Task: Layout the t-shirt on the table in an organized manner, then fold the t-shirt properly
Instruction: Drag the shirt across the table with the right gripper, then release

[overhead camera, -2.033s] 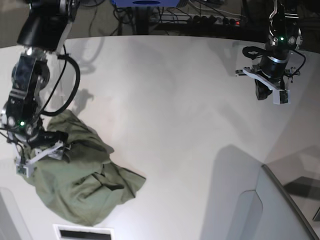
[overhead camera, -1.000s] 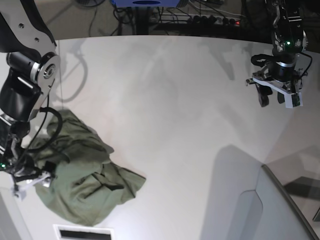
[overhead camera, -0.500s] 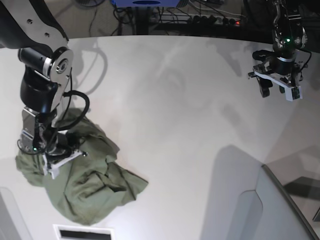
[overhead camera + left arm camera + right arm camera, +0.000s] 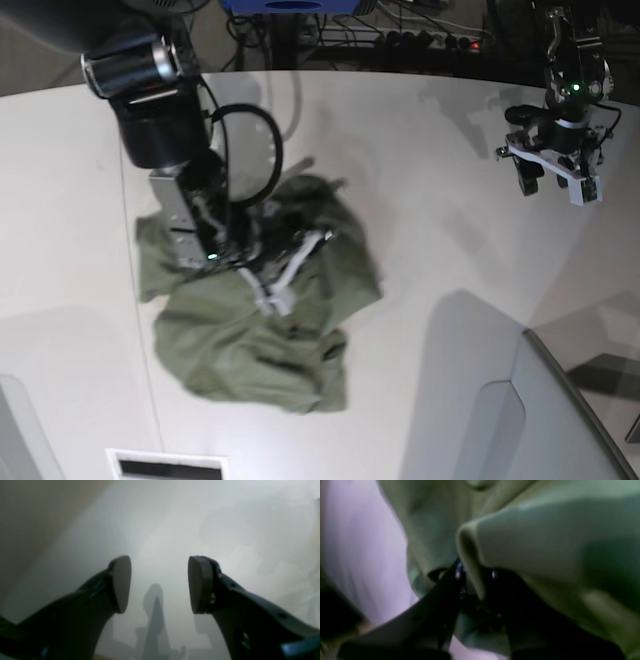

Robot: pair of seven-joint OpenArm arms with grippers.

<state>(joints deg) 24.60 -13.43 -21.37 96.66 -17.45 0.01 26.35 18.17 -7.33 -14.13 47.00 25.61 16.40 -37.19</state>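
Left wrist view: the left gripper (image 4: 159, 585) has its jaws parted about halfway with nothing between them — only bare white table (image 4: 175, 525) and the gripper's own shadow lie below. No cloth shows here.

Right wrist view: the right gripper (image 4: 475, 580) is pinched tight on a fold of the t-shirt (image 4: 545, 537); the olive cloth bulges over the dark fingers (image 4: 450, 590), blurred. A strip of pale tabletop shows at the left. Only this view shows the pinch itself.

Base view: the t-shirt (image 4: 250, 330) lies crumpled on the table (image 4: 430, 240), left of centre, one part bunched up around the right gripper (image 4: 272, 268). The jaws themselves are half buried in cloth here. The left gripper (image 4: 553, 180) hangs over the far right of the table, well apart from the shirt — a relation neither wrist view gives.
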